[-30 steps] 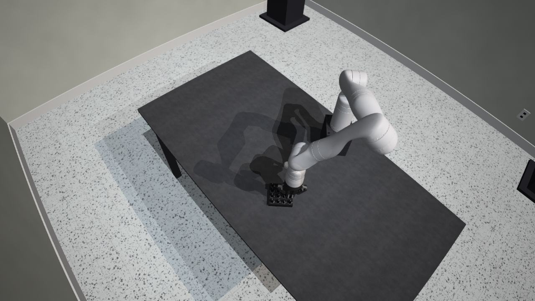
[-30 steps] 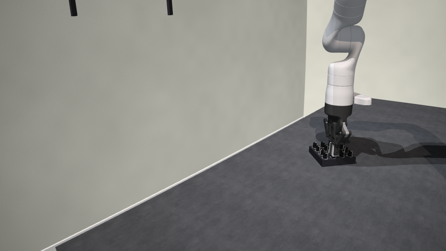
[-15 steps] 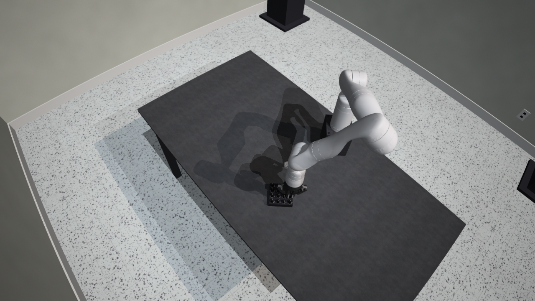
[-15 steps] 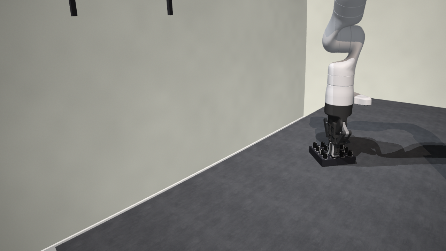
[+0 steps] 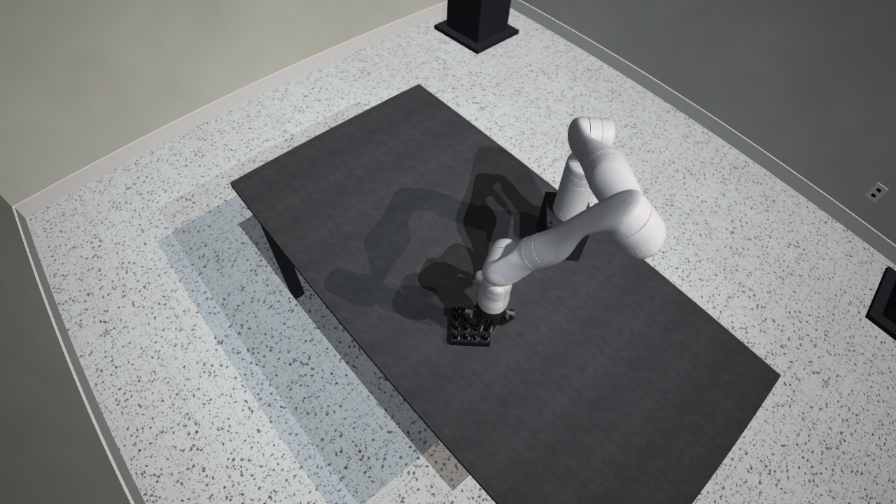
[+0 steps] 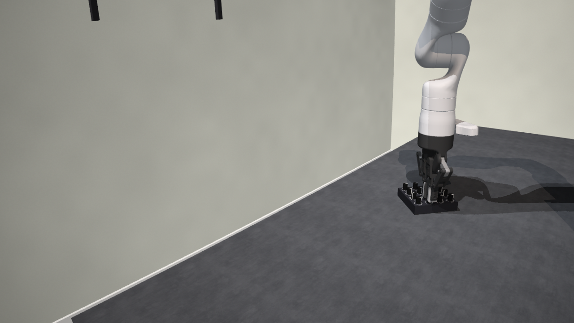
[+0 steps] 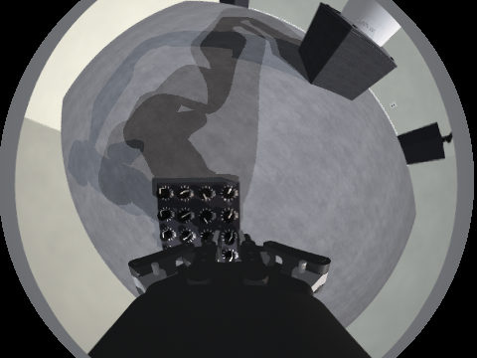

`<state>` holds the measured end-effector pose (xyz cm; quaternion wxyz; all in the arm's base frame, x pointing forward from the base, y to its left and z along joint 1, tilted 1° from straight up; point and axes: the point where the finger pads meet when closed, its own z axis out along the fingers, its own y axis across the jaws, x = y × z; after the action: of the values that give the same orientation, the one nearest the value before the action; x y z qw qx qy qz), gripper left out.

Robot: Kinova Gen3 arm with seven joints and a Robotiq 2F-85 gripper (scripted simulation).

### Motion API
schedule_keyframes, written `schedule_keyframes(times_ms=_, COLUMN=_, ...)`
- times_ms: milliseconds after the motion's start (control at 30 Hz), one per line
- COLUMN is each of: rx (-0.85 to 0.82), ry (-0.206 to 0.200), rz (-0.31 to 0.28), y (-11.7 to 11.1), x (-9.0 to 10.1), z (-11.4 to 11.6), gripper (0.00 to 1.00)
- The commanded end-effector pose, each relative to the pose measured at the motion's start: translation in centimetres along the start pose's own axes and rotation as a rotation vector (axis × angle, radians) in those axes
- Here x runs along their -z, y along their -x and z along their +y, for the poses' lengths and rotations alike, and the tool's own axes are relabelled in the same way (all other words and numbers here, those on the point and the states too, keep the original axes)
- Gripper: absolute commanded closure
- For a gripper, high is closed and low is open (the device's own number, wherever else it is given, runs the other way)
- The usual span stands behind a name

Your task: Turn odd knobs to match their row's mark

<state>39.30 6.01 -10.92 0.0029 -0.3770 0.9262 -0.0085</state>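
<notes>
Two fingers of the claw point(image 5: 484, 325) point(image 6: 428, 193) point(image 7: 230, 241) are standing slightly apart, seemingly gripping nothing, around a knob point(image 7: 229, 237); careful withdrawal means rising straight, without twisting.

The top view looks steeply down from high above, with the whole arm point(image 5: 563, 232) near its centre and toward two o'clock, and much of the tabletop point(image 5: 601, 351) point(image 6: 280, 257) point(image 7: 323, 164) in frame. The exterior view sits lower and nearer, slanting down across the tabletop with the hand point(image 5: 491, 325) point(image 6: 428, 198) point(image 7: 229, 238) toward four o'clock; the wrist view, closest, looks down past the hand at six o'clock, and all three share the knob box point(image 5: 470, 342) point(image 6: 435, 208) point(image 7: 196, 204).
</notes>
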Motion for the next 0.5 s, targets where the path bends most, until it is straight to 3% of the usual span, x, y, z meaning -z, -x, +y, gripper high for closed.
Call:
schedule_keyframes(times_ms=0, rx=0.000, ry=-0.001, rz=-0.001, y=0.0, x=0.1, z=0.0, gripper=0.81)
schedule_keyframes(times_ms=467, rx=0.000, ry=-0.001, rz=-0.001, y=0.0, x=1.1, z=0.0, gripper=0.81)
